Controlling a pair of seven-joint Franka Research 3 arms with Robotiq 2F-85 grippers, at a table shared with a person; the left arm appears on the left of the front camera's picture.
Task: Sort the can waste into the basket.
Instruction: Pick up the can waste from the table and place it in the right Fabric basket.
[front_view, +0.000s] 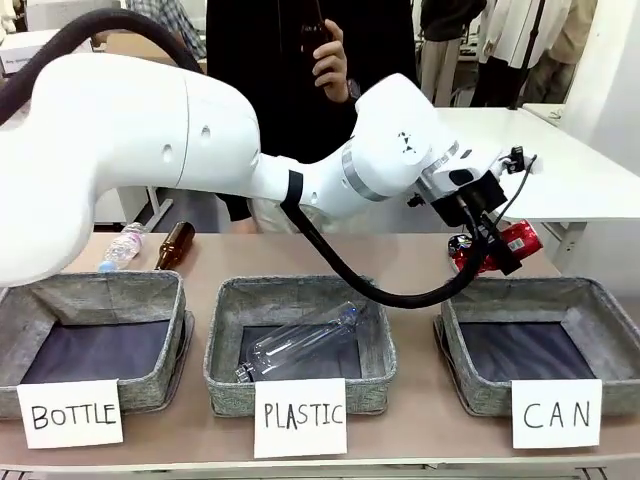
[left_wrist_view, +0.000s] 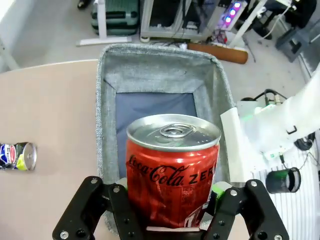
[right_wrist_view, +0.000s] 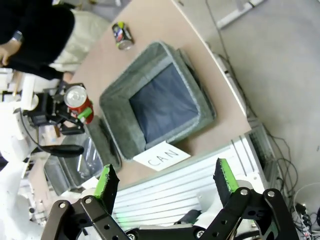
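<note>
The red can hangs in the air over the far left corner of the grey basket fronted by the "CAN" card. My left gripper is shut on it. In the left wrist view the red can stands upright between the black fingers of the left gripper, with the basket below. The dark blue can lies on its side on the table outside the basket. My right gripper hovers open high up on the near side of the basket; the red can and the blue can show below it.
The "PLASTIC" basket in the middle holds a clear bottle. A "BOTTLE" basket stands at the left. Behind it lie a brown glass bottle and a clear plastic bottle. A person stands across the table.
</note>
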